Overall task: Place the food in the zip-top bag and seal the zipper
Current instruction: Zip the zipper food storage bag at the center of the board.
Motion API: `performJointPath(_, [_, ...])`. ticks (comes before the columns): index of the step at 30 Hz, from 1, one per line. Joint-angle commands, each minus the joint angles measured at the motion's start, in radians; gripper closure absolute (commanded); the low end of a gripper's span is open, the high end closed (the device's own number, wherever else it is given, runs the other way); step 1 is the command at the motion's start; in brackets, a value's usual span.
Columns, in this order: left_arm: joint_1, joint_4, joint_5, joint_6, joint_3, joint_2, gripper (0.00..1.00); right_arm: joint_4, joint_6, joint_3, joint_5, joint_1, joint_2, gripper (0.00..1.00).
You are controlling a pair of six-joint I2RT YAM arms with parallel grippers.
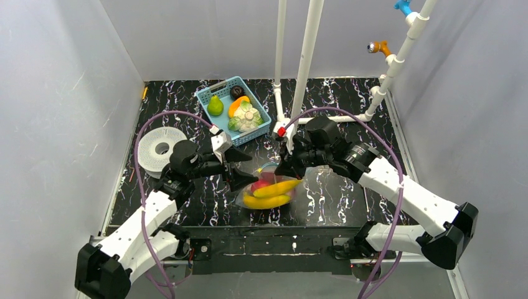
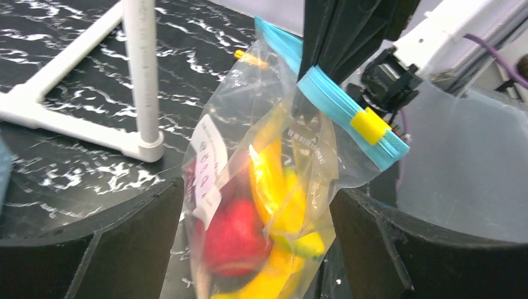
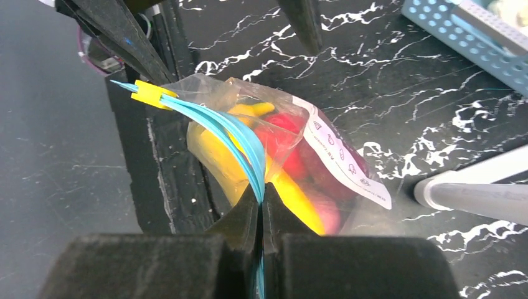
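My right gripper (image 3: 262, 190) is shut on the teal zipper (image 3: 230, 128) and holds the clear zip-top bag (image 1: 269, 190) up by its mouth edge. A yellow slider (image 3: 149, 93) sits at the strip's far end. Inside the bag lie the food pieces: yellow bananas (image 2: 280, 193) and a red apple (image 2: 235, 240). My left gripper (image 2: 256, 193) is open, with one black finger on each side of the bag's lower part and a gap to each. In the top view the left gripper (image 1: 251, 169) is just left of the bag and the right gripper (image 1: 287, 167) is above its right end.
A light-blue basket (image 1: 233, 109) at the back holds a green pear (image 1: 215, 106) and a cabbage (image 1: 246, 117). A white pipe frame (image 1: 305, 62) stands behind the bag, with its post (image 2: 142, 75) close by. A white spool (image 1: 160, 148) lies at the left.
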Motion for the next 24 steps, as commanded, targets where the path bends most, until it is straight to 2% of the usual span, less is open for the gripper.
performJointPath(1, [-0.003,0.330,0.136,-0.159,-0.027,0.023,0.16,0.031,0.053,0.048,-0.094,-0.016,0.026,0.99])
performJointPath(7, [-0.022,0.298,0.081,-0.122,-0.030,0.017,0.19,0.006,0.060,0.082,-0.107,-0.023,0.045,0.99])
performJointPath(12, [-0.031,0.168,0.025,-0.026,0.001,0.000,0.34,0.020,0.093,0.098,-0.054,-0.023,0.037,0.99])
performJointPath(14, [-0.034,0.158,0.010,-0.010,-0.001,-0.009,0.30,0.028,0.130,0.110,-0.022,-0.023,0.034,0.99])
performJointPath(16, [-0.040,0.151,-0.024,0.000,-0.004,-0.022,0.22,0.043,0.169,0.121,0.000,-0.023,0.034,0.99])
performJointPath(18, [-0.046,0.156,-0.070,0.007,-0.014,-0.043,0.20,0.045,0.200,0.140,-0.005,-0.023,0.037,0.99])
performJointPath(20, [-0.049,0.170,-0.113,0.013,-0.028,-0.066,0.21,0.043,0.213,0.151,-0.021,-0.022,0.043,0.99])
performJointPath(24, [-0.054,0.160,-0.149,0.030,-0.029,-0.092,0.30,0.046,0.214,0.155,-0.031,-0.021,0.045,0.99])
